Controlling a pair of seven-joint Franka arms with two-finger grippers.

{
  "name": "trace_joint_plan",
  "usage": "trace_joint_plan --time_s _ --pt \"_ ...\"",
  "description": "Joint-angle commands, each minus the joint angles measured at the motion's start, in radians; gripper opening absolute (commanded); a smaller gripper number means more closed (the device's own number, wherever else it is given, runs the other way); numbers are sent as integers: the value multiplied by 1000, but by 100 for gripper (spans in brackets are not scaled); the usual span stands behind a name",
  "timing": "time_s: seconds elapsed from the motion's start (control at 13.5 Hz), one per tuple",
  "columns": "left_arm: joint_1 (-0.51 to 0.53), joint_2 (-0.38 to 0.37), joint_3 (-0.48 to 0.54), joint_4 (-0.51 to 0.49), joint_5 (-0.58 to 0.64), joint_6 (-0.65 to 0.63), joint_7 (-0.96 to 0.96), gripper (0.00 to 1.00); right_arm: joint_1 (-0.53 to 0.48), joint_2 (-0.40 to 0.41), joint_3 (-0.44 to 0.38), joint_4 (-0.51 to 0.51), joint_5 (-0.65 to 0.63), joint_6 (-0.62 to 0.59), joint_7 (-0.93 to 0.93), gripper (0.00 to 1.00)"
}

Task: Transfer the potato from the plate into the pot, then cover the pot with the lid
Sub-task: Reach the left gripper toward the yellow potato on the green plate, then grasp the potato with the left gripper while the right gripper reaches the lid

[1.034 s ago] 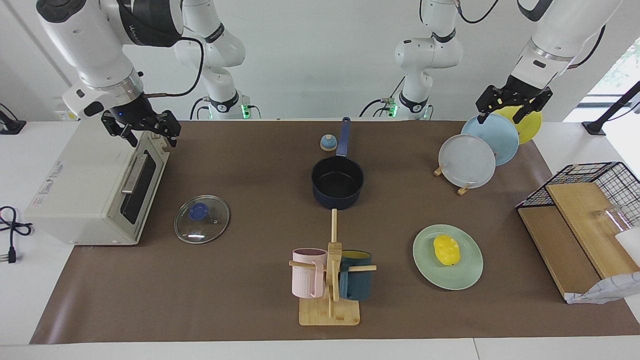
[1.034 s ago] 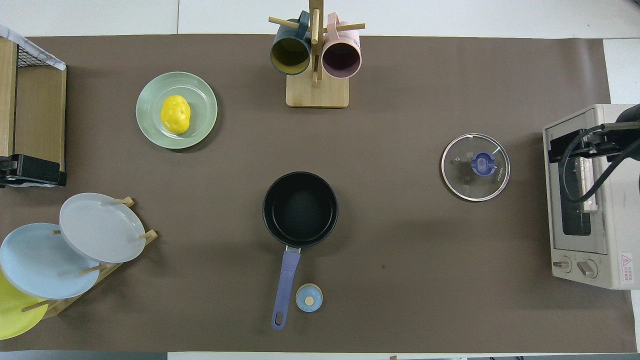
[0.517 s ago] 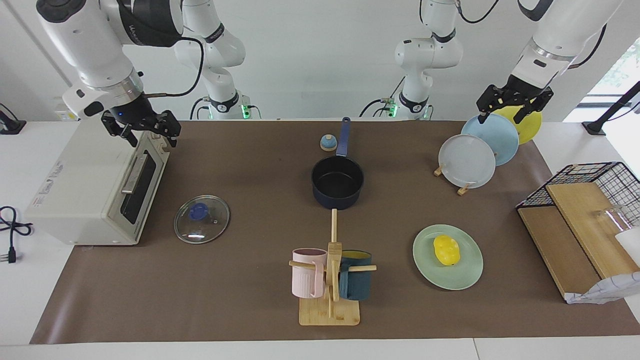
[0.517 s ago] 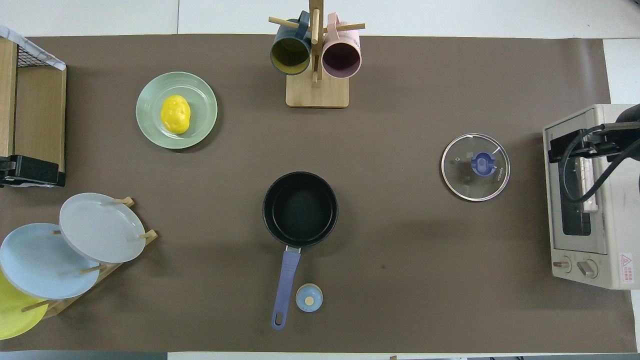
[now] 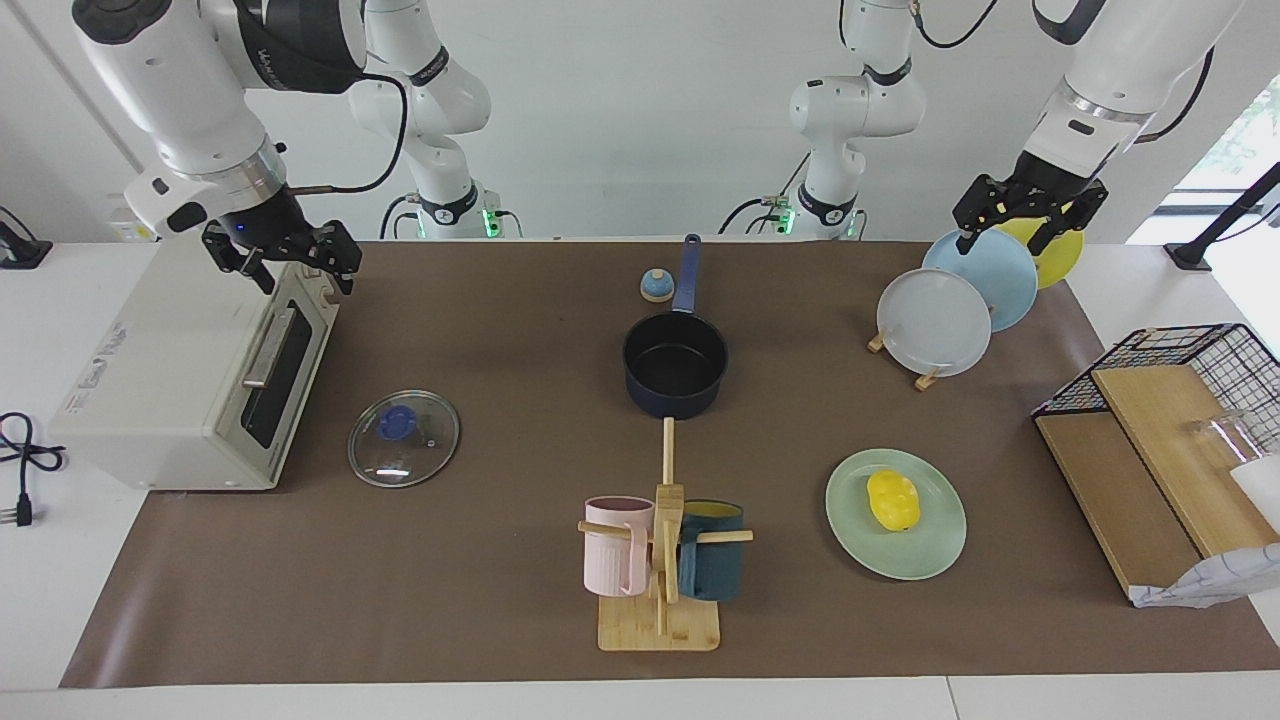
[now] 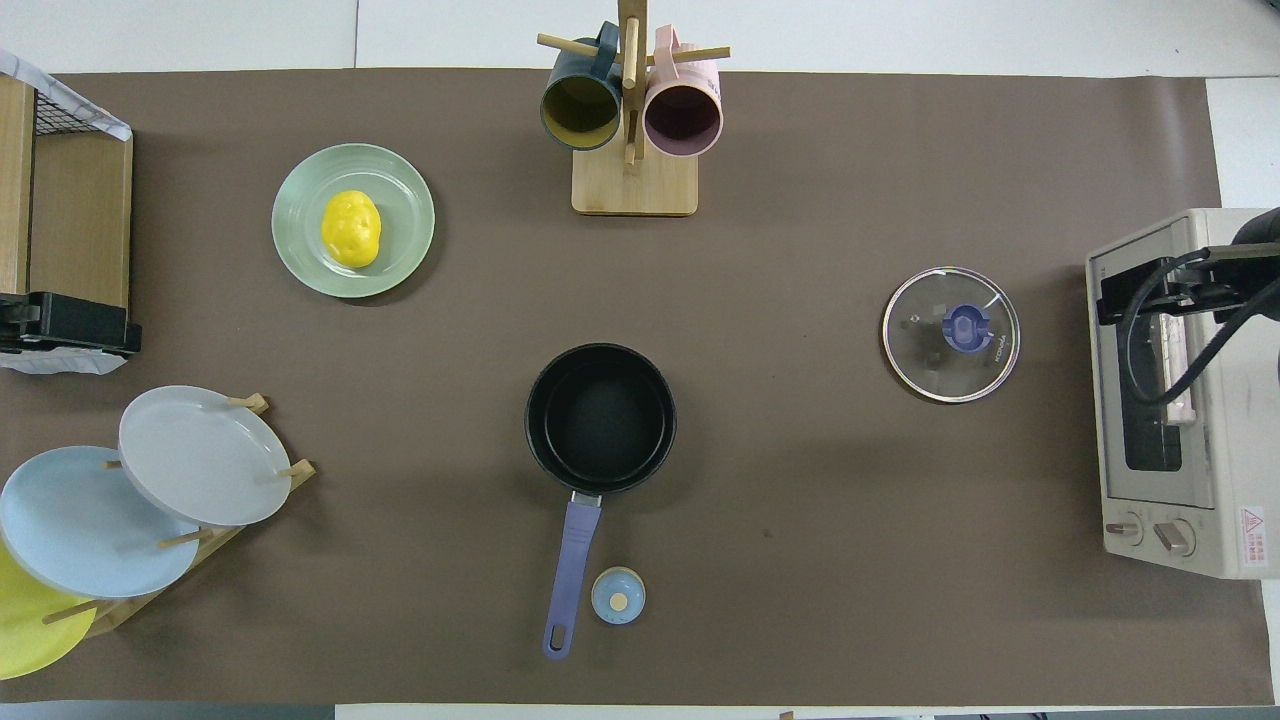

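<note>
The yellow potato (image 5: 893, 499) (image 6: 351, 229) lies on the mint-green plate (image 5: 930, 550) (image 6: 400, 250), toward the left arm's end of the table. The navy pot (image 5: 675, 365) (image 6: 600, 418) stands empty mid-table, its handle pointing to the robots. The glass lid (image 5: 403, 438) (image 6: 950, 334) lies flat on the mat beside the toaster oven. My left gripper (image 5: 1012, 226) (image 6: 65, 325) is open and empty, up in the air over the upright plates. My right gripper (image 5: 298, 266) (image 6: 1150, 290) is open and empty over the toaster oven's top front edge.
A white toaster oven (image 5: 190, 370) (image 6: 1170, 400) stands at the right arm's end. A mug tree (image 5: 660, 560) (image 6: 633, 110) holds a pink and a teal mug. A plate rack (image 5: 935, 322) (image 6: 200, 455), a small bell (image 5: 656, 286) (image 6: 618, 596) and a wire-and-wood shelf (image 5: 1160, 440) are also there.
My left gripper has shifted slightly away from the robots, still over the plate rack's end of the table. The right arm and all objects have not moved.
</note>
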Motion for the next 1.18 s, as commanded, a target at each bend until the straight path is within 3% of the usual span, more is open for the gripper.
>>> trace_joint_plan --time_s 0.0,0.22,0.44,0.81,1.11 --pt "0 116 -9 39 -31 61 6 100 -11 -9 5 -3 15 -4 10 100" --pt "-22 295 -14 96 -44 159 6 100 1 -23 8 -38 15 11 -50 100" --pt "-49 441 -14 120 -34 310 21 100 -1 -58 10 -178 16 173 -101 100" --pt "-72 550 -14 125 6 442 76 100 24 32 11 -364 42 483 -167 100" --pt "-75 586 -14 120 14 512 81 100 68 92 14 -455 42 687 -168 100"
